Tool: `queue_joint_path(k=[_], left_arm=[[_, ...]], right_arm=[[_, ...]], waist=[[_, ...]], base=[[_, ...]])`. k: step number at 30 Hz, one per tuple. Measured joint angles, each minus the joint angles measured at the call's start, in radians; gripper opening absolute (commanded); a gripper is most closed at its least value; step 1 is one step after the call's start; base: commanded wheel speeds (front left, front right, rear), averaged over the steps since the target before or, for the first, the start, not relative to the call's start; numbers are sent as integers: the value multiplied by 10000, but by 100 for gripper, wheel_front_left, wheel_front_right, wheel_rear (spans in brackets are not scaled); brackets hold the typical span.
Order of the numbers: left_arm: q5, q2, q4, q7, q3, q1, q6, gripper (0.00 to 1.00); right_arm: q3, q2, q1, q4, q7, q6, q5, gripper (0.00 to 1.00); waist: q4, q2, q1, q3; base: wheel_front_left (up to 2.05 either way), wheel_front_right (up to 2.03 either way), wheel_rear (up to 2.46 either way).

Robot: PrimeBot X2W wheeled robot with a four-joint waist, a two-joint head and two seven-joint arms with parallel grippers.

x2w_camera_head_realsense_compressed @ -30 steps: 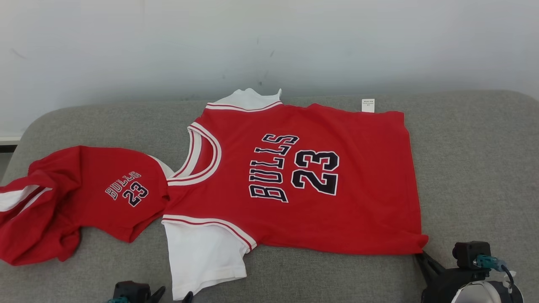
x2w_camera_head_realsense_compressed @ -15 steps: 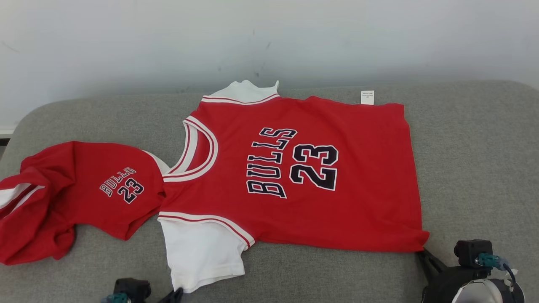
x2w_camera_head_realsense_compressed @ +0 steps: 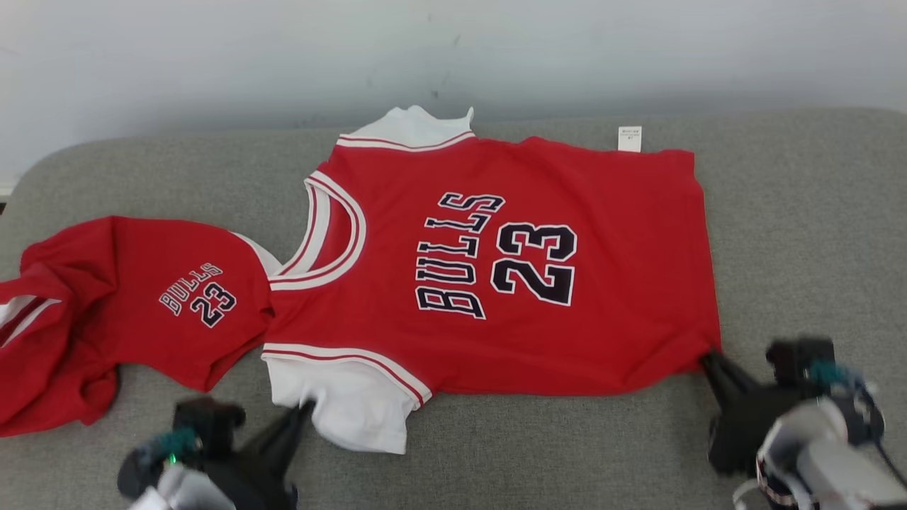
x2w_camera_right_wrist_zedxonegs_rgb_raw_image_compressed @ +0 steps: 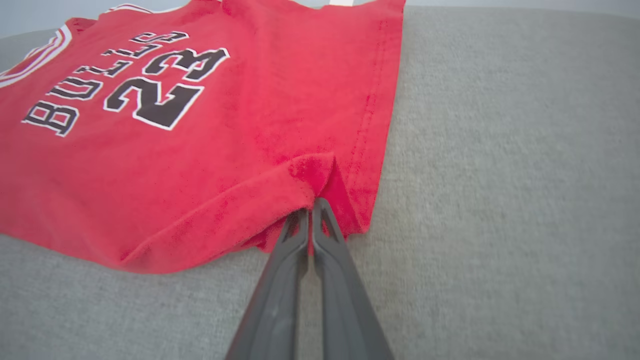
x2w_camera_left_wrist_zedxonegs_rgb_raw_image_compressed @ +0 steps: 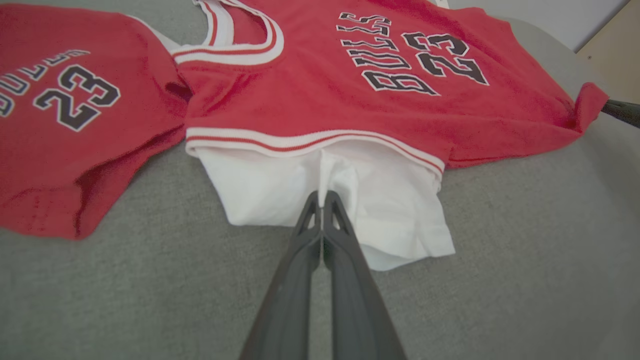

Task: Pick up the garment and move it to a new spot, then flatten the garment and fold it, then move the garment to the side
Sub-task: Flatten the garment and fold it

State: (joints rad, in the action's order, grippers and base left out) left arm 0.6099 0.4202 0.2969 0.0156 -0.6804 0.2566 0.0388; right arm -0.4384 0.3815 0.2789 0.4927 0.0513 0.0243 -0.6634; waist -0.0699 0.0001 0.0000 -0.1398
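My left pincer (x2w_camera_left_wrist_zedxonegs_rgb_raw_image_compressed: 322, 196): pinched the jersey's (x2w_camera_head_realsense_compressed: 609, 283) white sleeve (x2w_camera_left_wrist_zedxonegs_rgb_raw_image_compressed: 250, 185).
My right pincer (x2w_camera_right_wrist_zedxonegs_rgb_raw_image_compressed: 311, 206): pinched its red hem corner (x2w_camera_right_wrist_zedxonegs_rgb_raw_image_compressed: 320, 172).

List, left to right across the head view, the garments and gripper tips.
small red garment → left gripper → red jersey → right gripper
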Motion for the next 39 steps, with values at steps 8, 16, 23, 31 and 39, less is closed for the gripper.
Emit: queue_joint_path(k=[8,16,23,31,39], left_arm=[[1791,25,477,-842,1783,4291,683,0],[1262,-125,1599,-1593,3055,10336,757,0],[1580,-579,362,-662,3168,11984,857,0],[1816,-299,616,424,2665,8113,859,0],[1845,-161,1078,1304,2192,5252,859,0]], right_arm=[[-56,-142,4591,224,-1490,-570,113,0],[1494,-836,10518,886,-2134,-52,662,0],[1237,-1081,12997,763,-1392,-786,245,0],[832,-1237,9378,1572,-848,-1358,-309,0],[986,-775,6085,1664,148,-1402,-719,0]], waist=[[187,1,2,-833],[408,2,5,-1917],[189,0,1,-2912],[-359,3,3,-3506],[-388,1,0,-2900]], base=[[0,0,0],[0,0,0],[0,0,0],[0,0,0],[0,0,0]])
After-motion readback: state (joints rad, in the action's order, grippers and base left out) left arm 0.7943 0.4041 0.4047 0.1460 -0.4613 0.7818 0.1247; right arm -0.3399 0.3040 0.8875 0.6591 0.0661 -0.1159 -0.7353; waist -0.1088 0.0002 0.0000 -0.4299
